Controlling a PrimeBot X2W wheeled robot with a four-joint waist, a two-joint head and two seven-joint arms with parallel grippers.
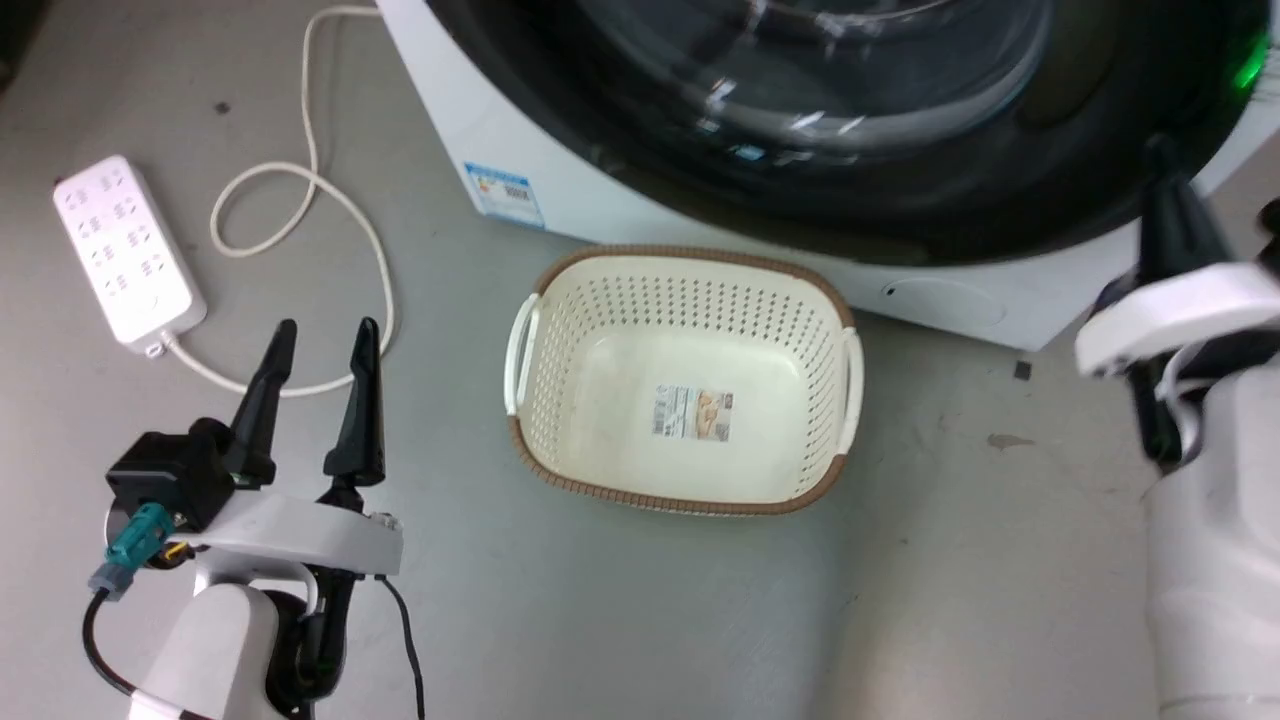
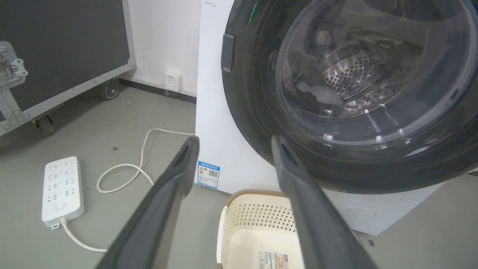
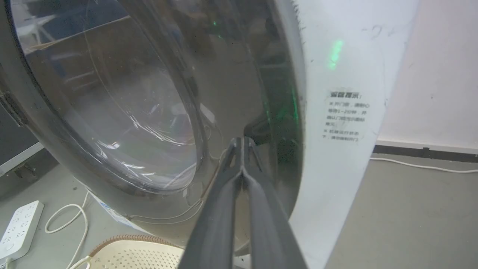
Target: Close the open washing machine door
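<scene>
Three labels are visible. A blue-and-white sticker (image 2: 208, 175) sits low on the front of the white washing machine (image 2: 213, 112); a grey block of characters (image 3: 345, 116) is printed on its front panel; a paper label (image 1: 693, 412) lies in the cream perforated basket (image 1: 840, 300). Only the grey block is partly legible. The washing machine door (image 2: 336, 112) appears to lie flush against the machine front, behind the basket. The right gripper (image 3: 242, 140) is clenched on nothing, tips at the door's black rim. The left gripper (image 1: 326, 330) is released and empty, above the grey floor (image 1: 700, 620). A white power strip (image 1: 125, 250) and its looped cable (image 1: 300, 180) lie on the floor. A black wheeled case (image 2: 56, 56) stands near a white wall (image 2: 164, 37).
</scene>
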